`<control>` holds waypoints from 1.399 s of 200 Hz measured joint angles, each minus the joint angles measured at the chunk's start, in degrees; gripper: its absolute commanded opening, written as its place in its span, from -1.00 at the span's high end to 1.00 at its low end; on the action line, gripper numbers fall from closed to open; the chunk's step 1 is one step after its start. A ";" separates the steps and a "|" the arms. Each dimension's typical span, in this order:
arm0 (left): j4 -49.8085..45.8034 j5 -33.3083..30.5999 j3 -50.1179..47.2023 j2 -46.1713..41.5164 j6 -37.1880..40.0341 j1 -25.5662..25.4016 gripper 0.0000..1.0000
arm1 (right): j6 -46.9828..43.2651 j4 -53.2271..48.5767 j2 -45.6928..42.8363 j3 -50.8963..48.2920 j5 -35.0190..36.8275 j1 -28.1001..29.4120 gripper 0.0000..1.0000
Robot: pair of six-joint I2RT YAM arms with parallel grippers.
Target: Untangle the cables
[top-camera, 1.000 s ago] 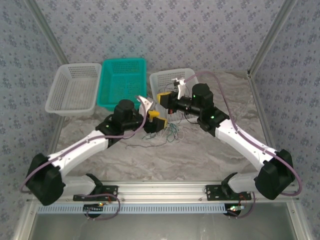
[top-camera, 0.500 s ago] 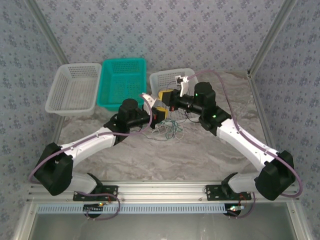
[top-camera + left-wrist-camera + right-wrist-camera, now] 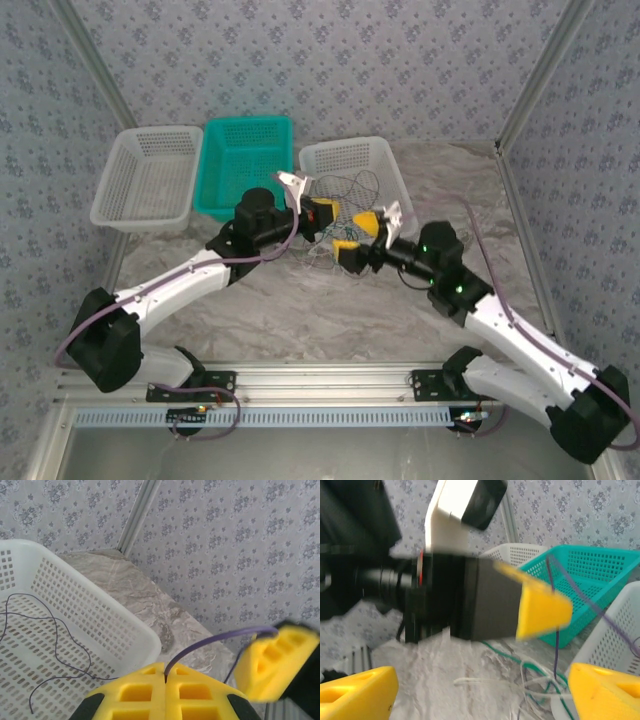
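Observation:
My left gripper [image 3: 322, 213] hangs at the near-left corner of the right white basket [image 3: 345, 144], its yellow fingers [image 3: 130, 692] shut on a dark purple cable [image 3: 215, 639]. That cable arcs up out of the jaws, and a thin purple strand [image 3: 55, 630] loops inside the basket [image 3: 135, 630]. Green, cream and purple cables [image 3: 535, 680] lie tangled on the table [image 3: 325, 252] below. My right gripper [image 3: 355, 237] sits just right of the tangle, open, with nothing between its fingers [image 3: 355, 695]. The right wrist view shows the left gripper [image 3: 540, 607] with the purple strand [image 3: 555, 645] hanging from it.
A teal basket [image 3: 245, 160] and another white basket [image 3: 145, 175] stand at the back left. Patterned walls close in the table at the back and both sides. The marble tabletop [image 3: 300, 320] lies bare in front of the tangle.
My right gripper has drawn back from over the white basket toward the near right. My left gripper has moved away from me to the basket's corner, with the purple cable.

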 measured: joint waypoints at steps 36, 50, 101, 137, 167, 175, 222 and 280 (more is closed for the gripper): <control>-1.99 1.53 1.90 -1.33 -1.18 -0.20 1.00 | -6.19 4.09 3.89 -4.48 4.90 0.76 -0.76; -2.54 2.58 2.69 -2.08 -1.16 -0.55 1.00 | -8.26 5.49 6.91 -3.85 6.25 0.76 -0.76; -4.17 5.81 5.18 -3.34 0.00 -2.67 1.00 | -13.92 11.58 14.27 -1.95 9.31 0.44 -0.79; -7.82 6.01 5.79 -4.55 2.36 -3.26 1.00 | -16.31 12.63 11.82 -2.62 12.31 -0.04 -0.90; -9.55 7.98 7.34 -4.87 3.78 -3.26 1.00 | -21.11 12.15 7.45 -2.97 11.41 -0.31 -1.00; -9.90 8.85 7.82 -4.87 4.07 -3.26 1.00 | -22.75 12.13 7.04 -2.97 10.84 -0.31 -0.99; -10.03 12.61 9.11 -4.87 5.55 -3.89 1.00 | -32.11 6.25 12.39 -0.15 3.54 -1.16 -0.73; -10.78 10.82 9.11 -6.43 6.43 -4.13 1.00 | -29.29 12.37 18.16 -0.42 2.27 -1.01 0.90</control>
